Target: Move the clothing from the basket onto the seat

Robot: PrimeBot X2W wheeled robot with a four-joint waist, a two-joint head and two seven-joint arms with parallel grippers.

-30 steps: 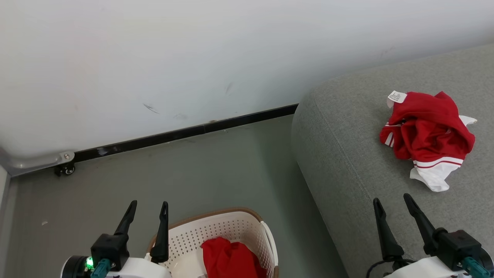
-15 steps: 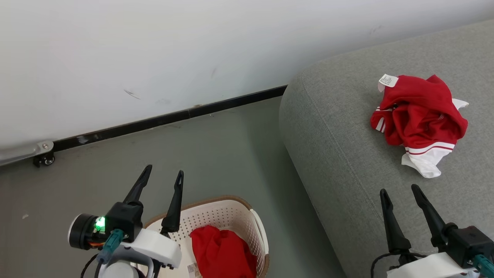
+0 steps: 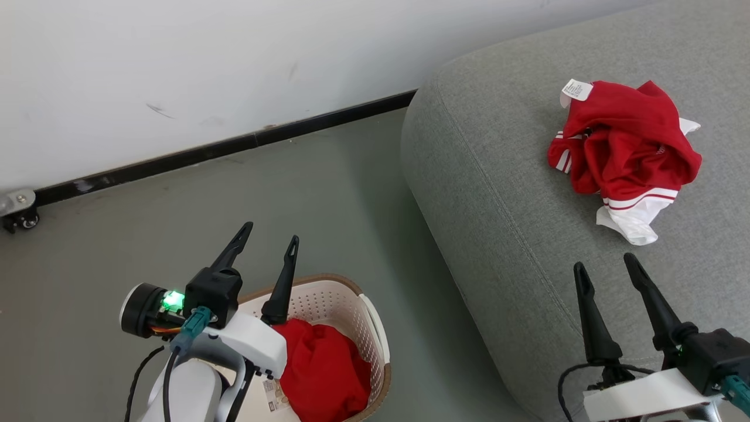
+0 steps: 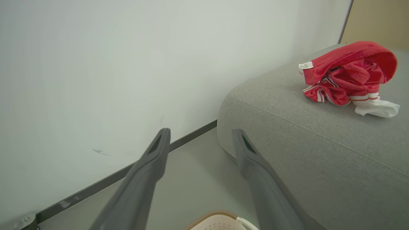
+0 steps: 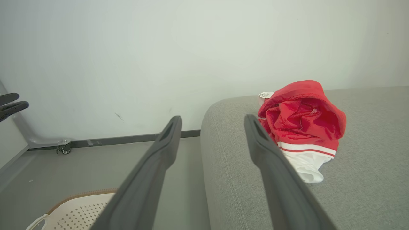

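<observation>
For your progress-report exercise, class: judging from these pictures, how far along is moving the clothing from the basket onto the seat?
Done: the striped red garment lies on the seat. In hand: nothing; the left claw is open near the basket, and the right claw is open by the seat. Left: the plain red garment lies in the basket.

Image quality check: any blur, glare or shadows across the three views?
Head view: even, soft light, no glare; the seat throws a faint shadow on the floor. Left wrist view: left gripper's fingers soft, red garment sharp. Right wrist view: right gripper's fingers soft, wall dimmer toward the edges.
</observation>
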